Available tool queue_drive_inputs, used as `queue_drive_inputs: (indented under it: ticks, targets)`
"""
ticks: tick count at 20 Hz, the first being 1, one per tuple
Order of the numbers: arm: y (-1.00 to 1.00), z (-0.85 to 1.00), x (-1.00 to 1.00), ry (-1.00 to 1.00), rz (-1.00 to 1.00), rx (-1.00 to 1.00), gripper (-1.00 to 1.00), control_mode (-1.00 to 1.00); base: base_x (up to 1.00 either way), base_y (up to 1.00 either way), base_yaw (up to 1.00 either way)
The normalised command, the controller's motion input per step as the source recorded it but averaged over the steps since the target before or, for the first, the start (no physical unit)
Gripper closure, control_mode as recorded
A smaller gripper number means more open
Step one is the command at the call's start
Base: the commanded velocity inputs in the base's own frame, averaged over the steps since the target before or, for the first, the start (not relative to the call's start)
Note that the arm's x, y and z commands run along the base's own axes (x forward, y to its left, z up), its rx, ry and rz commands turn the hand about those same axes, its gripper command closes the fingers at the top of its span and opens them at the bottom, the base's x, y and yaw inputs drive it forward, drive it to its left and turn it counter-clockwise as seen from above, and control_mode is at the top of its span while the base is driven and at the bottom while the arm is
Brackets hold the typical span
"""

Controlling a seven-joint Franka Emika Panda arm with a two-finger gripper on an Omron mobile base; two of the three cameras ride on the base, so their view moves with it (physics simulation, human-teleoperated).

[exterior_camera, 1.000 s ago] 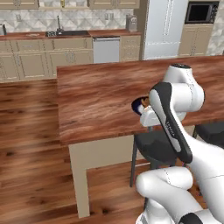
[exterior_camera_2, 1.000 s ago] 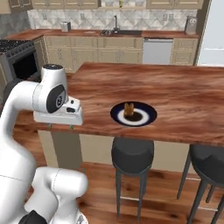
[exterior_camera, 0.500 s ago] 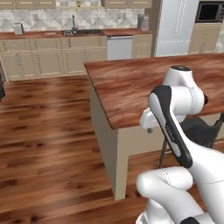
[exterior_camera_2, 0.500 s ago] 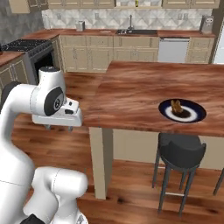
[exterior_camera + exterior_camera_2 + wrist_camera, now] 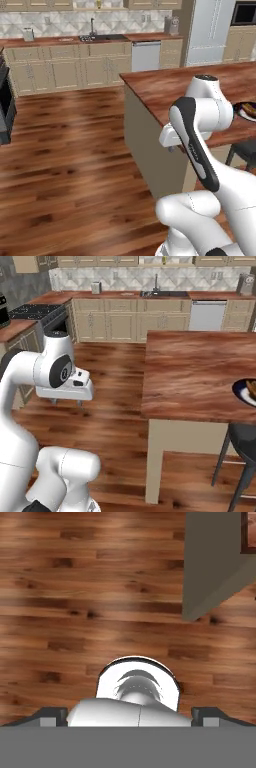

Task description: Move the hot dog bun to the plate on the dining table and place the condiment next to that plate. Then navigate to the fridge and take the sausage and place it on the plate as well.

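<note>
plate (image 5: pixel 245 392) sits on the dining table (image 5: pixel 195 373) above wood floor (image 5: pixel 120 376).

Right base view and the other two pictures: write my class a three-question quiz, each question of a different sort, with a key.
1. True or false: the gripper hangs over the wooden floor with nothing between its fingers.
2. Where does the plate sit? A) on the dining table nearer its left-hand end; B) on the floor; C) on the stove.
3. Fill in: against the back wall, the sink is set into the ______.

Key: 1 true; 2 A; 3 counter.
</note>
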Motion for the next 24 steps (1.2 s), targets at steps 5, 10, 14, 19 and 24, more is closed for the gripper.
queue_drive_inputs:
  ticks: [5,10,14,19,24]
  targets:
    - [0.00,0.00,0.00,0.00,0.00,0.00,-1.00,1.00,1.00,1.00,-0.15]
    - [0.00,0.00,0.00,0.00,0.00,0.00,-1.00,1.00,1.00,0.96,-0.10]
    - [0.00,0.00,0.00,0.00,0.00,0.00,-1.00,1.00,1.00,0.78,-0.07]
    - [0.00,0.00,0.00,0.00,0.00,0.00,-1.00,1.00,1.00,0.44,-0.05]
    - [0.00,0.00,0.00,0.00,0.00,0.00,-1.00,1.00,1.00,0.05,0.00]
